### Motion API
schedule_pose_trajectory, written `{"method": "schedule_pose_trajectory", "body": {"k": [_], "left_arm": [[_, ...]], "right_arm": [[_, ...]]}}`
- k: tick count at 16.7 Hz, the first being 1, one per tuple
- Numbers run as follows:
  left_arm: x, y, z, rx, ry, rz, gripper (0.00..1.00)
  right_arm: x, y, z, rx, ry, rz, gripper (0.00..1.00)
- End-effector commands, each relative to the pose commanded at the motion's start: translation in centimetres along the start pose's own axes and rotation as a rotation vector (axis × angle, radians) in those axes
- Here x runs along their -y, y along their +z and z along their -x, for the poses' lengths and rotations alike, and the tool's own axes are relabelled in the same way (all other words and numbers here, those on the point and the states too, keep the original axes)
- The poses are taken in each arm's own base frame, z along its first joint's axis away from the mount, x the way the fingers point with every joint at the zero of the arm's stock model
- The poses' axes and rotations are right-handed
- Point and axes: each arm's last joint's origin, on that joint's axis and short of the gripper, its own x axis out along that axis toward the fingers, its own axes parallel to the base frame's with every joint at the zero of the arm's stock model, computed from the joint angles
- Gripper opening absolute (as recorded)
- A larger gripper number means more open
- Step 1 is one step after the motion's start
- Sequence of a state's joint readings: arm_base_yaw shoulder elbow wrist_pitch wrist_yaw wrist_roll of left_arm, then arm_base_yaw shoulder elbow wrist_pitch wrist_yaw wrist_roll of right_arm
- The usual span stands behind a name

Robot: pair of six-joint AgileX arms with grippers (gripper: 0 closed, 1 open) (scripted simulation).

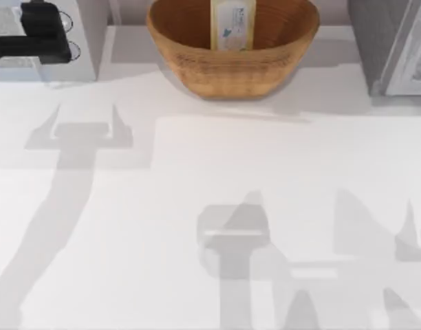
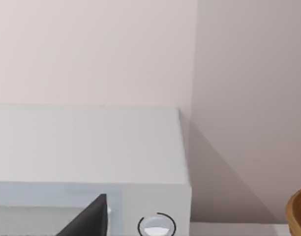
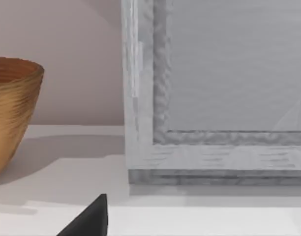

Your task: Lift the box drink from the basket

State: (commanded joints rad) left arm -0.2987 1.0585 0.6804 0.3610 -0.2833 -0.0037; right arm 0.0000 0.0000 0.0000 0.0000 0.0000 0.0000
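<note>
The basket (image 1: 232,65) is a wide tan wicker bowl at the back middle of the table. The box drink (image 1: 232,24) stands upright inside it, pale yellow with a white label and a small blue mark. A dark part of my left arm (image 1: 33,34) shows at the back left, over the white box, well left of the basket. In the left wrist view my left gripper (image 2: 91,219) shows as a dark tip, with the basket's rim (image 2: 299,211) at the edge. My right gripper (image 3: 91,216) shows as a dark tip too, with more of the basket (image 3: 13,108) in view.
A white box with round knobs (image 1: 76,41) stands at the back left; its top (image 2: 86,142) and one knob (image 2: 157,226) face the left wrist camera. A grey framed cabinet (image 1: 393,45) stands at the back right, close to the right wrist camera (image 3: 214,98). Arm shadows fall across the white table (image 1: 197,172).
</note>
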Motion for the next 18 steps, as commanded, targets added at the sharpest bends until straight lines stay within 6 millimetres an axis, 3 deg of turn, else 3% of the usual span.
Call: {"method": "schedule_pose_trajectory", "body": {"k": [4, 6, 9, 14, 18], "left_arm": [[6.0, 0.2, -7.9, 0.014, -0.003, 0.003, 1.00], [9.5, -1.4, -11.5, 0.018, -0.004, 0.004, 1.00], [14.9, -5.2, -15.6, 0.019, -0.005, 0.003, 1.00], [21.7, -12.8, -18.8, 0.016, -0.007, -0.003, 1.00], [24.1, -16.3, -19.3, 0.014, -0.008, -0.007, 1.00]], "right_arm": [[0.0, 0.0, 0.0, 0.000, 0.000, 0.000, 1.00], [0.0, 0.0, 0.0, 0.000, 0.000, 0.000, 1.00], [0.0, 0.0, 0.0, 0.000, 0.000, 0.000, 1.00], [0.0, 0.0, 0.0, 0.000, 0.000, 0.000, 1.00], [0.0, 0.0, 0.0, 0.000, 0.000, 0.000, 1.00]]}}
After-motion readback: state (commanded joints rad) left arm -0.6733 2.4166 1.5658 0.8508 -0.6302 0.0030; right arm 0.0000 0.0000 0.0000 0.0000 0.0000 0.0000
